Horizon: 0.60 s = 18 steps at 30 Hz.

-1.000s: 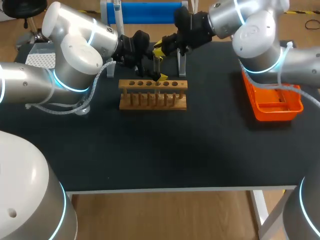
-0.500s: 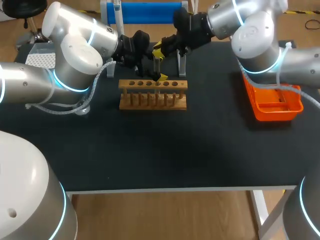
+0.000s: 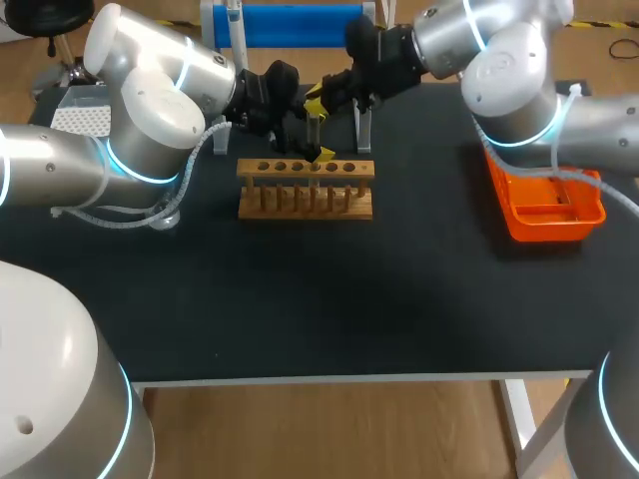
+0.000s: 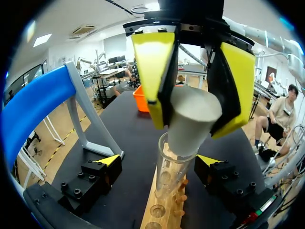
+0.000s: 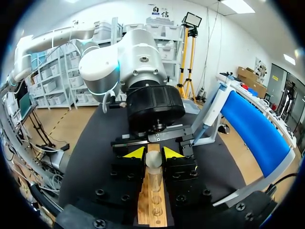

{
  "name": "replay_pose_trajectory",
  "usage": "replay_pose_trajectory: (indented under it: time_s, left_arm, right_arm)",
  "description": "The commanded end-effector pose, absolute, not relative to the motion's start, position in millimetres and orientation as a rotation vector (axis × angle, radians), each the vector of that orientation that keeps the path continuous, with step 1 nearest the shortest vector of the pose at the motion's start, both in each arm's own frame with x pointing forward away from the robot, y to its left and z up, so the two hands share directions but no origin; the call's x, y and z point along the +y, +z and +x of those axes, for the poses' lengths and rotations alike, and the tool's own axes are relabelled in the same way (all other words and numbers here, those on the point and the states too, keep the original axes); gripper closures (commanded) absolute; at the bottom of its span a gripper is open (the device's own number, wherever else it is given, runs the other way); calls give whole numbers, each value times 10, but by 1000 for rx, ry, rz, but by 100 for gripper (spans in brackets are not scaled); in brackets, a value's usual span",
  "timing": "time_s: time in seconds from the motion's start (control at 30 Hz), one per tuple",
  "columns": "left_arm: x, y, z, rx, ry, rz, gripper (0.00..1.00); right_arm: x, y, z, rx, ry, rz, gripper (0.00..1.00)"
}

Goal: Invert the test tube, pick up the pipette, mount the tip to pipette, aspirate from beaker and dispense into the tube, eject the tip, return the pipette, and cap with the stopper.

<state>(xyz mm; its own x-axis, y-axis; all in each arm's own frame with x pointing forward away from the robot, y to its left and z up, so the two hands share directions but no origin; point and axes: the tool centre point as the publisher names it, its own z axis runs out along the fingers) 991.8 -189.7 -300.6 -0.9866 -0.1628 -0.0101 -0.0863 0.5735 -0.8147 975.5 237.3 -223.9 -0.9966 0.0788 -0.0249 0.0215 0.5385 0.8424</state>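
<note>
A clear test tube [image 3: 315, 131] stands upright in the wooden rack [image 3: 305, 188]. In the left wrist view my left gripper [image 4: 161, 161] is open, one yellow tip on each side of the tube [image 4: 167, 174], neither touching it. My right gripper [image 4: 193, 98] hangs straight above, shut on a white stopper [image 4: 193, 121] whose lower end sits at the tube's mouth. The right wrist view shows that stopper [image 5: 153, 163] between my right gripper's [image 5: 153, 153] fingers, over the tube [image 5: 153, 183] and the rack [image 5: 152, 210]. From the head view both grippers [image 3: 312, 142] [image 3: 319, 98] meet behind the rack.
The blue pipette stand [image 3: 290, 24] is at the table's far edge, just behind both grippers. An orange tray [image 3: 519, 225] lies at the right under my right arm. A white perforated box [image 3: 80, 118] sits at the far left.
My right arm has barely moved; everything else stands as before.
</note>
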Motion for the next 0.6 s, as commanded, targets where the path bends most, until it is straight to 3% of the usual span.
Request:
replay_pose_trajectory:
  time_s: [0.03,0.6]
  left_arm:
    - [-1901,-3003,9929,2717,-1395,-215,0]
    - [-1901,-3003,9929,2717,-1395,-215,0]
  right_arm:
    - [2373,-2235,9769,2693,1485,90,100]
    - [2379,-2212,9778,2682,1503,89,100]
